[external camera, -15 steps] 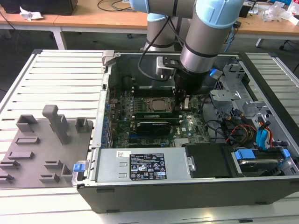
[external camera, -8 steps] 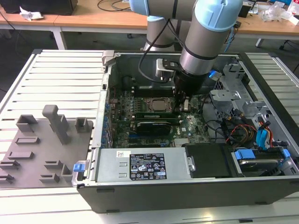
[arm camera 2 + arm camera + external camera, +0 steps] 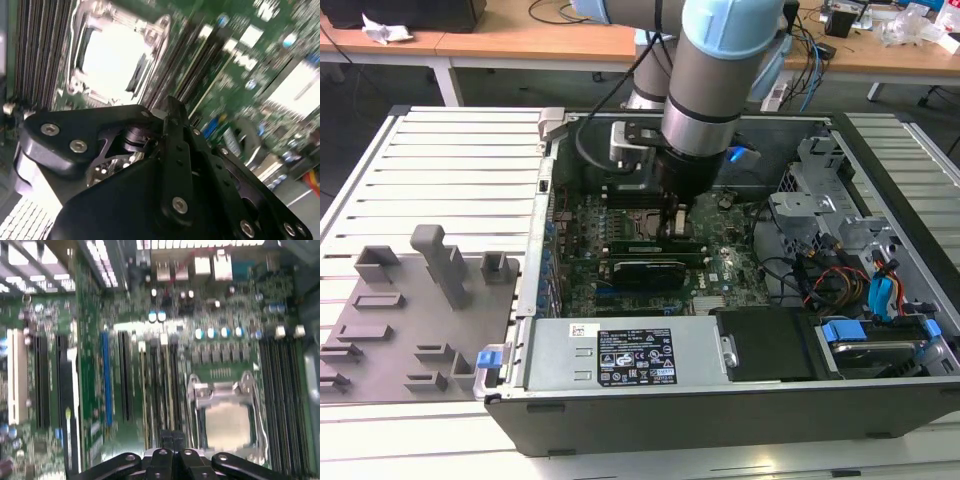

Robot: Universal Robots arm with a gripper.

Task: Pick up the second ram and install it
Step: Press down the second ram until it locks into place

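arm: reaching down into case (image 3: 880,400) | hand (image 3: 677,222): over motherboard (image 3: 720,265) | fingers: cannot tell

One robot arm (image 3: 705,70) reaches into one open computer case (image 3: 720,400). One gripper (image 3: 172,440) shows in both wrist views. One motherboard (image 3: 730,265) lies in the case, with one square processor socket (image 3: 225,422) on it. In the exterior view, one green memory stick and one black-covered stick stand side by side in the slots near the socket. One silver-grey power supply (image 3: 620,355) carries one white-and-black label (image 3: 635,357). One grey fixture (image 3: 410,310) sits on the exterior view's left, with three upright blocks (image 3: 442,262) rising from it. One blue slot (image 3: 105,375) and one white slot (image 3: 15,380) show in the first wrist view. Two blue clips (image 3: 492,360) show along the case's near side.
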